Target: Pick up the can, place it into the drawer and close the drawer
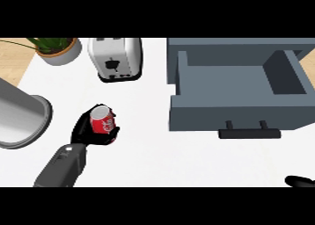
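Your left hand (pixel 89 136) is curled round a glossy red cylindrical can (pixel 102 119) over the smooth white desk (pixel 186 160); the boxy grey drawer (pixel 199 115) sits open.

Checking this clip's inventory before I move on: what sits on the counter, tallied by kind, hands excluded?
Red can: 1
Toaster: 1
Potted plant: 1
Grey cylindrical pot: 1
Open drawer: 1
Total: 5
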You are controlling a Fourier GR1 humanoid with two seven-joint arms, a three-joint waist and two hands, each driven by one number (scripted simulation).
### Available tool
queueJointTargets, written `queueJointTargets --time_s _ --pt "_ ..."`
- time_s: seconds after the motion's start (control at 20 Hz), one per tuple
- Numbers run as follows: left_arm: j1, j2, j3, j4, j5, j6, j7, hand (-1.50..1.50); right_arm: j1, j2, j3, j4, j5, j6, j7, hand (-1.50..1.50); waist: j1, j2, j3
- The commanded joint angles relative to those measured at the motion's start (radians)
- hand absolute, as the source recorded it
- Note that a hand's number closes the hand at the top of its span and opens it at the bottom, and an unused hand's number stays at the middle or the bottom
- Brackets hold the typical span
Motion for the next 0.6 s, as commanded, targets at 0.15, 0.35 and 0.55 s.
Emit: queueJointTargets --time_s 0.15,0.35,0.55 --pt "-0.097 -0.026 0.083 0.027 0.072 0.141 0.036 1.50 0.029 0.003 -0.003 -0.070 -0.011 0.003 0.034 -1.50 -0.010 0.002 -0.001" --pt "-0.085 -0.071 0.057 -0.084 0.088 0.184 0.084 1.50 -0.058 -0.061 -0.049 -0.010 -0.036 0.001 0.081 -1.50 0.005 -0.002 0.000" --pt "-0.145 -0.121 0.018 -0.118 0.074 0.246 0.144 1.50 0.004 -0.012 -0.032 -0.107 -0.022 -0.017 0.091 -1.50 0.002 -0.003 0.000"
